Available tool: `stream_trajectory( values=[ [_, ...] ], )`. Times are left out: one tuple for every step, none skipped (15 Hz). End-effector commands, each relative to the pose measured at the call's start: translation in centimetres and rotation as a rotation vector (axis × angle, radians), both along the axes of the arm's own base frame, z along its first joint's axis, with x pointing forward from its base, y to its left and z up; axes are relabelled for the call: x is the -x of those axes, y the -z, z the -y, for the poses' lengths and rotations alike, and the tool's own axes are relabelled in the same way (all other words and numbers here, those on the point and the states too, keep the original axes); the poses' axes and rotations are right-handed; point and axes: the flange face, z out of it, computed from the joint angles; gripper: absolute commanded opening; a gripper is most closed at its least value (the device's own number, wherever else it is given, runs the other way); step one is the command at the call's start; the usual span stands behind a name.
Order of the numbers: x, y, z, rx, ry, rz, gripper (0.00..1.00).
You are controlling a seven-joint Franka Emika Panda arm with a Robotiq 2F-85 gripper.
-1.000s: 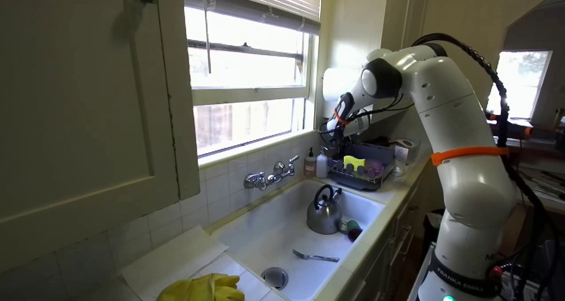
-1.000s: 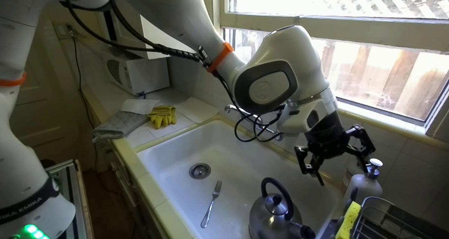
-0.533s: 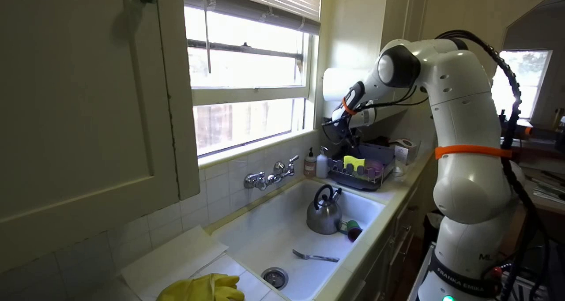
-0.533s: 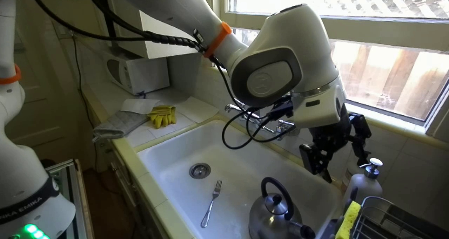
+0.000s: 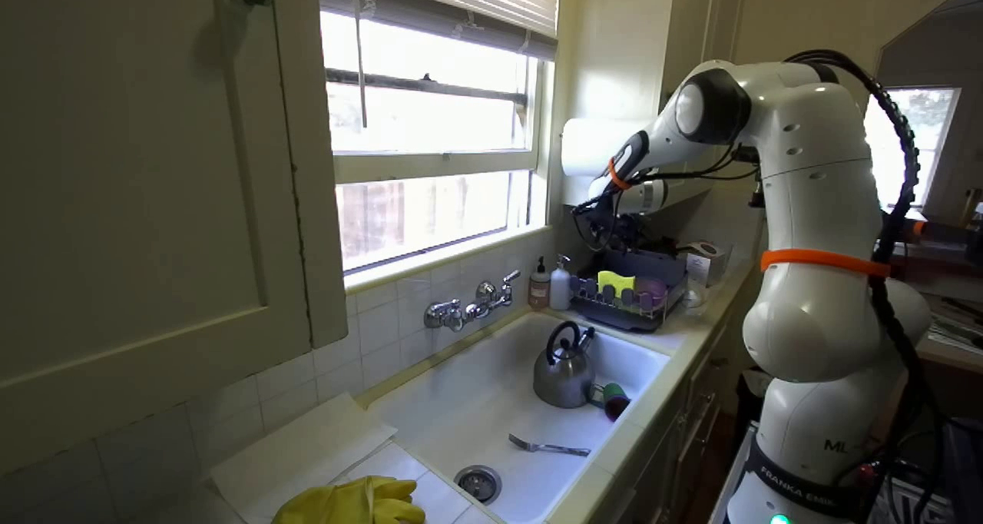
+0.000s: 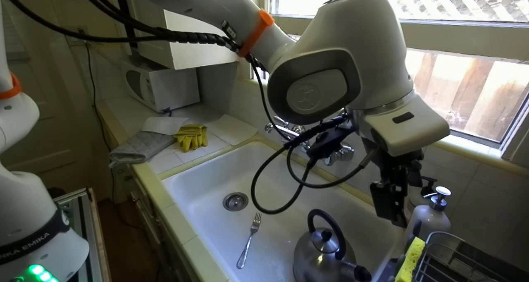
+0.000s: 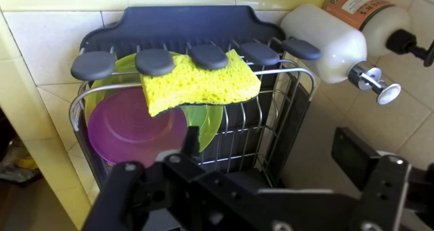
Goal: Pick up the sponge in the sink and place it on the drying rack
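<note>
The yellow sponge (image 7: 201,83) lies across the front rail of the drying rack (image 7: 190,24), against its grey prong caps. The sponge also shows in both exterior views (image 5: 616,283) (image 6: 411,259), on the rack beside the sink (image 5: 468,409). My gripper (image 7: 268,139) is open, with nothing between its fingers. In the wrist view its fingers are apart, below the sponge and over the rack's right part, not touching the sponge. In an exterior view my gripper (image 6: 396,207) hangs near the soap bottles. No sponge shows in the sink.
A kettle (image 5: 564,378), a cup (image 5: 614,401) and a fork (image 5: 549,449) are in the sink. A purple dish (image 7: 135,129) and green plate (image 7: 212,126) stand in the rack. A white soap bottle (image 7: 325,41) and orange-labelled bottle (image 7: 366,11) stand beside it. Faucet (image 6: 289,131) behind the sink.
The wrist and gripper have turned, and the arm has shifted rightward in one exterior picture, toward the rack side. The gripper stays open. The sponge on the rack has not moved.
</note>
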Motion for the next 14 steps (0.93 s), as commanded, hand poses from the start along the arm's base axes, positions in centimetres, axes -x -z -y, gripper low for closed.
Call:
stream_trajectory(
  values=[
    [1.3, 0.1, -0.5, 0.010, -0.192, -0.068, 1.00],
    [1.5, 0.3, -0.6, 0.025, -0.245, -0.085, 1.00],
    [1.6, 0.4, -0.6, 0.039, -0.299, -0.105, 1.00],
    [1.8, 0.4, -0.6, 0.049, -0.353, -0.122, 1.00],
    [2.0, 0.4, -0.5, 0.062, -0.401, -0.151, 1.00],
    [2.1, 0.3, -0.4, 0.076, -0.453, -0.175, 1.00],
    [2.2, 0.2, -0.4, 0.084, -0.505, -0.195, 1.00],
    [2.3, 0.1, -0.3, 0.101, -0.553, -0.221, 1.00],
    [2.3, -0.1, -0.2, 0.113, -0.605, -0.238, 1.00],
    [2.4, -0.2, -0.3, 0.125, -0.655, -0.254, 1.00],
    [2.4, -0.3, -0.3, 0.140, -0.706, -0.271, 1.00],
    [2.4, -0.3, -0.5, 0.152, -0.758, -0.287, 1.00],
    [2.3, -0.4, -0.6, 0.165, -0.808, -0.303, 1.00],
    [2.2, -0.5, -1.0, 0.176, -0.862, -0.311, 1.00]
  ],
)
